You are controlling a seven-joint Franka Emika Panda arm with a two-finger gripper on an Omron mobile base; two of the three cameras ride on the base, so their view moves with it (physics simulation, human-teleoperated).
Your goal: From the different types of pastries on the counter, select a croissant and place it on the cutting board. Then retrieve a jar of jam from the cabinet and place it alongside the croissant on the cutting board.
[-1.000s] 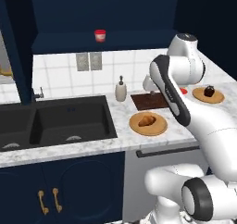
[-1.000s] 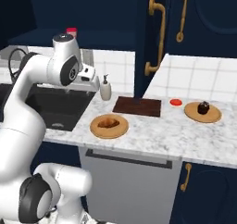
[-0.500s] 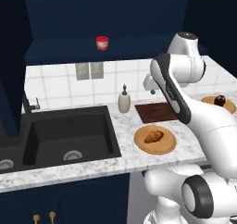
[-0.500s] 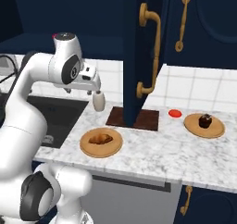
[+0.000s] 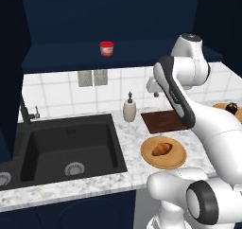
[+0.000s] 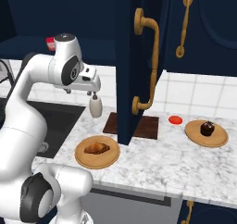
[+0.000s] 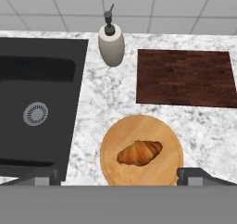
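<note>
- Croissant (image 7: 139, 153) lies on a round plate (image 7: 159, 173) at the counter's (image 5: 127, 138) front edge, untouched.
- Gripper (image 6: 90, 86) hangs high above the counter, looking down on plate and board. Tips sit far apart at the hand view's bottom corners: wide open, holding nothing.
- Risk: the plate is loose, so a low or off-centre grasp could catch the rim and shove it toward the edge.
- Board (image 7: 185, 77) is bare, just behind the plate. Soap bottle (image 7: 111, 44) stands to its left; a wide swing could knock it.
- Muffin (image 6: 206, 128) on its own plate, well to the right: the wrong pick.
- Jar (image 5: 107, 48) on the open cabinet shelf (image 5: 71, 57). Open door (image 6: 131, 70) juts over the board and may block the arm.
</note>
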